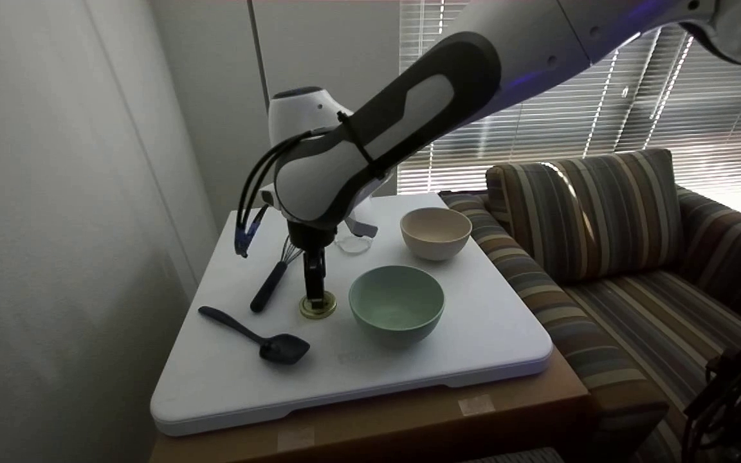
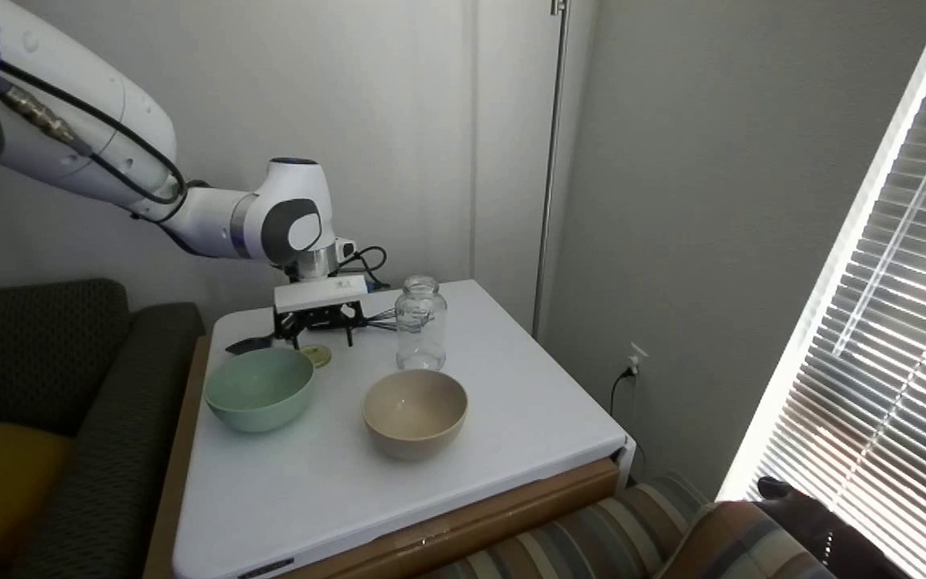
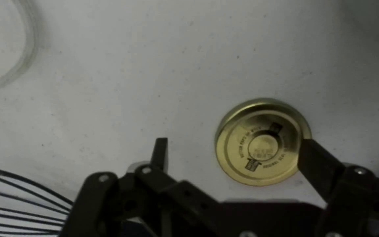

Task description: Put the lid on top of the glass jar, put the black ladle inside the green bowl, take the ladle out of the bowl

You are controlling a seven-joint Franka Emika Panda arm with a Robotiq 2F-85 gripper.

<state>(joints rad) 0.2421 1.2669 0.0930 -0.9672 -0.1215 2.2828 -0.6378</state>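
The gold-olive lid (image 1: 319, 314) lies flat on the white table; it also shows in an exterior view (image 2: 317, 356) and the wrist view (image 3: 263, 149). My gripper (image 3: 233, 141) is open and empty above the lid. Its right finger overlaps the lid's right edge in the wrist view; contact is unclear. The clear glass jar (image 2: 421, 330) stands upright with its mouth uncovered; part shows at the wrist view's upper left (image 3: 30, 39). The black ladle (image 1: 283, 348) lies on the table, partly hidden in an exterior view (image 2: 251, 346). The green bowl (image 1: 396, 331) sits beside the lid.
A black wire whisk (image 1: 270, 288) lies near the lid and jar, also at the wrist view's lower left (image 3: 21, 200). A cream bowl (image 2: 415, 442) stands near the jar. The white table (image 1: 216, 399) has rounded edges, with a striped armchair (image 1: 602, 218) alongside.
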